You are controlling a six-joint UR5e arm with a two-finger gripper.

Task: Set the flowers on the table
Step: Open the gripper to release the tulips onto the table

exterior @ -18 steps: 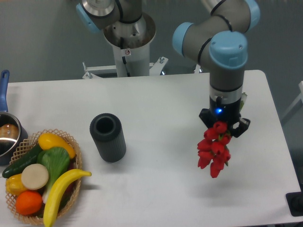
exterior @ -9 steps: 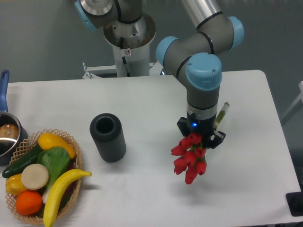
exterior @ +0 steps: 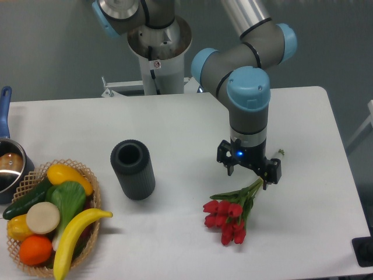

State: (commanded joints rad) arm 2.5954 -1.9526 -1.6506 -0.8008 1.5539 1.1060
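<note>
One wicker basket (exterior: 93, 230) sits nearest the camera, far to the left of the pincer (exterior: 249, 170), holding a banana (exterior: 73, 233), an orange (exterior: 35, 249), a green cucumber (exterior: 30, 198) and other produce. Just below the pincer, a bunch of red flowers (exterior: 228, 216) lies flat on the white table (exterior: 175, 134), blooms toward the camera, green stems (exterior: 252, 189) reaching up to the right past the right finger. The pincer points down with its jaws spread apart and grips nothing. Left of the pincer, a dark cylindrical vase (exterior: 133, 170) stands upright, its mouth open and nothing visible inside. A pot (exterior: 9, 169) with a blue handle sits at the far left edge. Behind the pincer rises the arm's grey and blue body (exterior: 247, 87).
</note>
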